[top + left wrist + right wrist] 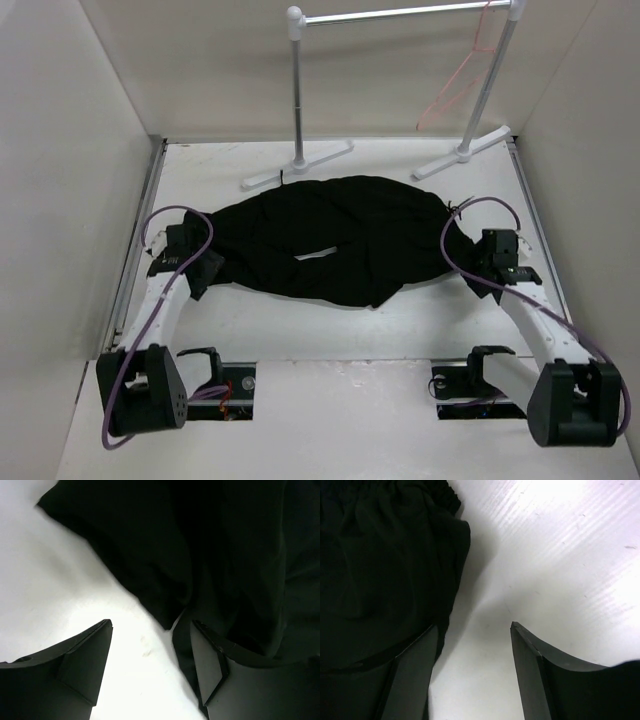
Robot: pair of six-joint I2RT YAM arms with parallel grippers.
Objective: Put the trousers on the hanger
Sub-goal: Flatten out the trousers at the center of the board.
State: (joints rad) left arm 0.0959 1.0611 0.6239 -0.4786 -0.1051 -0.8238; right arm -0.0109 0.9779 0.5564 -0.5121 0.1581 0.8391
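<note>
The black trousers (pixel 330 240) lie crumpled across the middle of the white table. The thin pink-red hanger (pixel 462 75) hangs from the rack's bar at the back right. My left gripper (pixel 200 270) is open at the trousers' left end; in the left wrist view (pixel 152 630) its right finger rests on the cloth edge (pixel 210 555) and its left finger is over bare table. My right gripper (pixel 468 250) is open at the trousers' right end; in the right wrist view (pixel 472 630) its left finger is at the edge of smooth cloth (pixel 385 555) and its right finger is over bare table.
A white and silver clothes rack (pixel 400 14) stands at the back, its two feet (pixel 297 165) on the table just behind the trousers. White walls close the table on the left, right and back.
</note>
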